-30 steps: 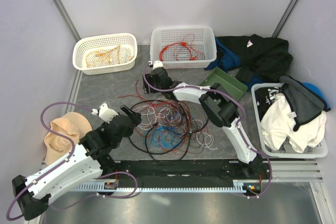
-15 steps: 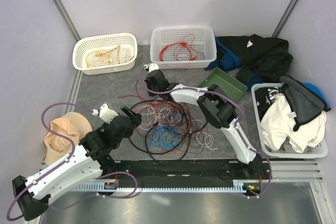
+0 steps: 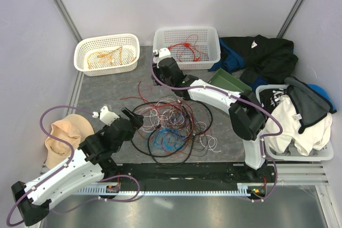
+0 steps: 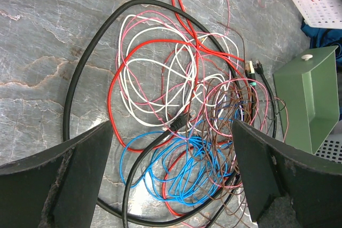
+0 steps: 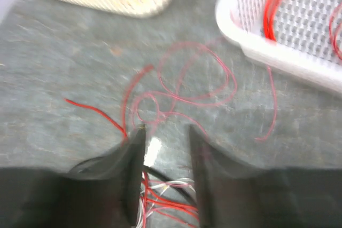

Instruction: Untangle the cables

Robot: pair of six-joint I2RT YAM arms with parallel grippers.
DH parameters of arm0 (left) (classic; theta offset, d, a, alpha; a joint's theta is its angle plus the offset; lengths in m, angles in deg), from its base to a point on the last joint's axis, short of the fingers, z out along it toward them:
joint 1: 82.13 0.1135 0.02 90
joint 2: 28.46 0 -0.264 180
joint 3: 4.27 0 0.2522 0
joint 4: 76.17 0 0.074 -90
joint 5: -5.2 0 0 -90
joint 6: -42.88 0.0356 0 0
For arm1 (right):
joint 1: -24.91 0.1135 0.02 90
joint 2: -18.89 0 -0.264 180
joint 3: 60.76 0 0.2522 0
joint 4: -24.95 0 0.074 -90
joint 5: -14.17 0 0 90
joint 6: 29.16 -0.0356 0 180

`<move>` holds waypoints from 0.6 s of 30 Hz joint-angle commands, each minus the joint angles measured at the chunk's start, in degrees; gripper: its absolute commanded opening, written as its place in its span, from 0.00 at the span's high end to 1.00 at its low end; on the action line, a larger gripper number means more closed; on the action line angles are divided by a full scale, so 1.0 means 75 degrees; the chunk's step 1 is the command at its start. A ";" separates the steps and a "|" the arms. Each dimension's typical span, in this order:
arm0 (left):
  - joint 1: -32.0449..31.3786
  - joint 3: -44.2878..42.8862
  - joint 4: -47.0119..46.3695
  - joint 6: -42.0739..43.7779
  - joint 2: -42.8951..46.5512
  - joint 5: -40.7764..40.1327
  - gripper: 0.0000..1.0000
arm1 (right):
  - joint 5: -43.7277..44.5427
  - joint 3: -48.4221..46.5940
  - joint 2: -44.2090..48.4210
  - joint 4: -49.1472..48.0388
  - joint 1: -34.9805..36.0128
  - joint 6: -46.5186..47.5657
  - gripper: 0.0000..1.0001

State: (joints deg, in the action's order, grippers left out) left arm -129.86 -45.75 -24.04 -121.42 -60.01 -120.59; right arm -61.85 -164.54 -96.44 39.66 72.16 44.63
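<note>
The cables [image 3: 171, 126] lie in a tangle mid-table: red, white, pink, brown and blue [image 4: 187, 169] wires ringed by a thick black one [image 4: 80, 73]. My left gripper [image 3: 133, 117] hovers over the tangle's left side, open wide; in its wrist view the left gripper [image 4: 171, 126] frames the blue coil with nothing between its fingers. My right gripper [image 3: 163, 67] hangs beyond the tangle near the white basket. The blurred wrist view shows the right gripper [image 5: 165, 129] with its jaws apart over thin pink-red wire loops [image 5: 197, 78], gripping nothing.
A white basket [image 3: 160, 52] at the back holds red cable [image 3: 181, 52]. A cream basket [image 3: 85, 60] at back left holds orange wires. A green box [image 3: 230, 84], dark clothes [image 3: 267, 54], a clothes bin [image 3: 299, 156] and a peach hat [image 3: 64, 137] lie around.
My right gripper has swung away from the tangle's far edge toward the white basket, its arm stretching out. The left arm has barely moved.
</note>
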 commanded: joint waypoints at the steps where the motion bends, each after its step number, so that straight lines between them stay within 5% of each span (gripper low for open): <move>1: -0.0012 0.0005 -0.0253 0.0040 0.0023 -0.0162 0.00 | -0.0785 -0.0536 -0.0090 0.0458 0.0040 0.0028 0.40; 18: -0.0012 0.0099 -0.0183 0.0110 0.0351 0.0108 0.00 | -0.1079 -0.1099 -0.1849 -0.0056 0.0041 -0.0276 0.36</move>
State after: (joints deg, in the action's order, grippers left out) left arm -129.86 -45.73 -24.04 -121.33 -57.19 -120.17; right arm -69.09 -169.33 -109.60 42.61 72.81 44.30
